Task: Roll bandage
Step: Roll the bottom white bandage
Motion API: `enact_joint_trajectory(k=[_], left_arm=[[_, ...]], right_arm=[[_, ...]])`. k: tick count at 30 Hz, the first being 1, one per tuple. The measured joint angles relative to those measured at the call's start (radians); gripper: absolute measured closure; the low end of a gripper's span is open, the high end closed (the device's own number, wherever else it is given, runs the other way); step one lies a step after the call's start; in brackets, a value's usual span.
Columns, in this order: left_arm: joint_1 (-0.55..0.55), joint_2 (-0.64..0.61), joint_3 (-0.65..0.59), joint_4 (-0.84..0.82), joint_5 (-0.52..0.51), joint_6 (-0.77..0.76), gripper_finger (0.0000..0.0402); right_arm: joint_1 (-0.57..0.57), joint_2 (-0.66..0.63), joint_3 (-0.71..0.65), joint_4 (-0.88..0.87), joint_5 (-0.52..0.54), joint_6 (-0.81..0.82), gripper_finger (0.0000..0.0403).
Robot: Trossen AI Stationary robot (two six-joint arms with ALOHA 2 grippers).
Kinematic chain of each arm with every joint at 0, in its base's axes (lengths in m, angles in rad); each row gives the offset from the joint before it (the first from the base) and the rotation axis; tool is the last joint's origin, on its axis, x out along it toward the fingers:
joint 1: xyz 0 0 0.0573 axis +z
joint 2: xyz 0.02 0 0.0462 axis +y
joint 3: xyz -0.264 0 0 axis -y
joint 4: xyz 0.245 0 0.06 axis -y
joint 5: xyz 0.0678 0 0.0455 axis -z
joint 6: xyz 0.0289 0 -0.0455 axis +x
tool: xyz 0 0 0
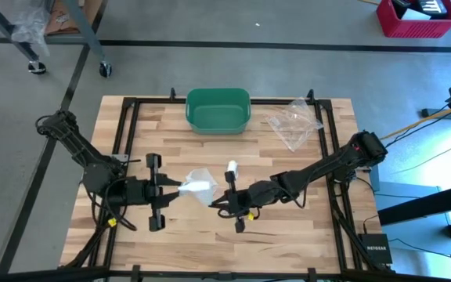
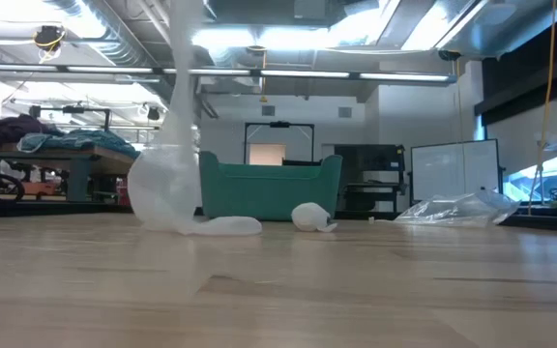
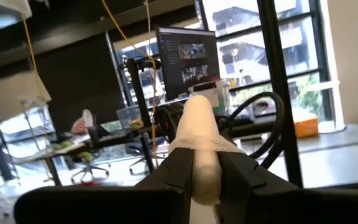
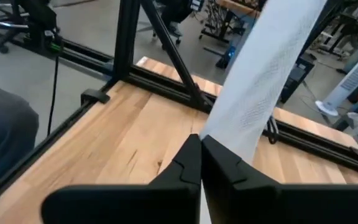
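The white bandage lies between my two grippers at the table's middle. In the low view its strip rises out of the picture's top. Its lower part is heaped on the wood, with a tail lying flat. My left gripper is shut on the rolled end. My right gripper is shut on the loose strip. A small white roll lies on the table just beyond them, untouched. My left gripper pinches the bandage's rolled end between its two fingers, coming from the table's left and pointing slightly upward. The roll lies along the fingers and sticks out past their tips, clear of the table. My right gripper has the flat strip's edge between its shut fingers, coming from the table's right, roughly level. The strip runs up and away from the fingertips as one flat band. The fingers hide the exact place of contact.
A green bin stands at the far edge's middle, and a crumpled clear plastic bag lies to its right. A black frame runs around the wooden tabletop. Bare wood stretches along the near side.
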Motion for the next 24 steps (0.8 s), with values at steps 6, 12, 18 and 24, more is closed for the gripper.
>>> enact_joint_trajectory(k=[6,12,18,24], left_arm=[[0.017,0.000,0.000,-0.025,0.001,0.010,0.0357],[-0.001,-0.025,0.001,-0.012,0.003,0.028,0.0357],[0.015,-0.031,0.000,-0.019,0.001,0.029,0.0357],[0.030,-0.031,0.001,-0.026,0.001,0.032,0.0357]], right_arm=[[0.000,0.000,0.000,0.005,0.004,0.057,0.0380],[-0.001,-0.050,0.071,-0.321,0.149,0.244,0.0315],[-0.001,-0.072,0.106,-0.353,0.144,0.290,0.0227],[-0.027,0.041,0.016,0.032,0.120,0.197,0.0177]])
